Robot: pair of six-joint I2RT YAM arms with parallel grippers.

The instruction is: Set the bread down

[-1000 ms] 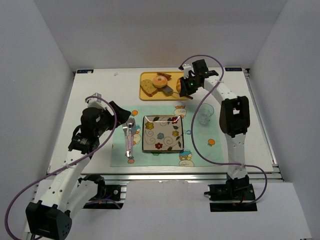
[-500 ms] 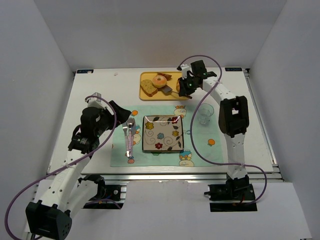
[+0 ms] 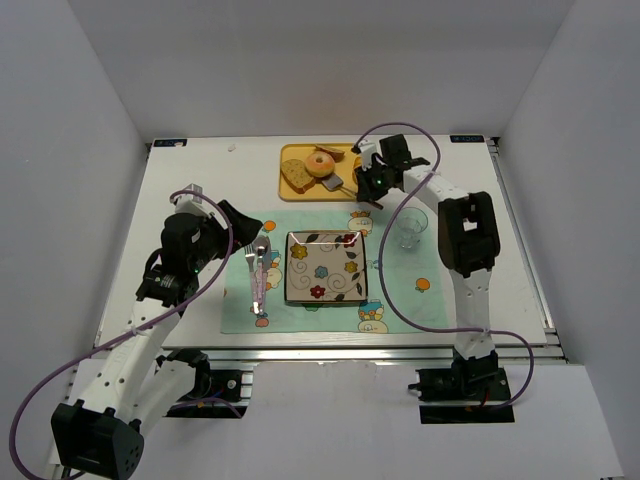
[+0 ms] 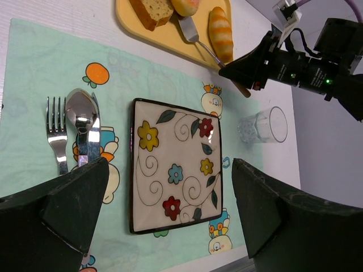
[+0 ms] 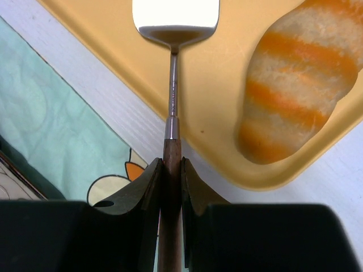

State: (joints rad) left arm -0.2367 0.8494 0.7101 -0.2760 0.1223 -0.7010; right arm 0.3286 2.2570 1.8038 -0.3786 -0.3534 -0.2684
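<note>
The right jaws are clamped tight on the brown wooden handle of a spatula. From the right wrist, the handle runs straight out between them. Its steel shaft ends in a flat blade lying on the yellow tray dead ahead. Ahead and to the right of the jaws a striped croissant lies on the same tray, apart from the blade. A strip of white table passes under the shaft just in front of the jaws, and a corner of pale green placemat shows to their left.

From the left wrist, the left jaws stand wide apart with nothing between them, hanging over the placemat. Under the gap lies a square flowered plate. A fork and spoon lie just off the left finger, and a clear glass sits out beyond the right one. Far ahead, at the top edge of this view, the bread sits on the tray between a toast slice and the croissant. The spatula blade is just beside it — touching or not, I cannot tell.

From the top camera, the right jaws hang at the tray's near right corner. The bread — a small ring with a pale top — lies ahead and to their left, just past the blade, near the middle of the tray. The left jaws are well apart from it, over the left part of the placemat.
</note>
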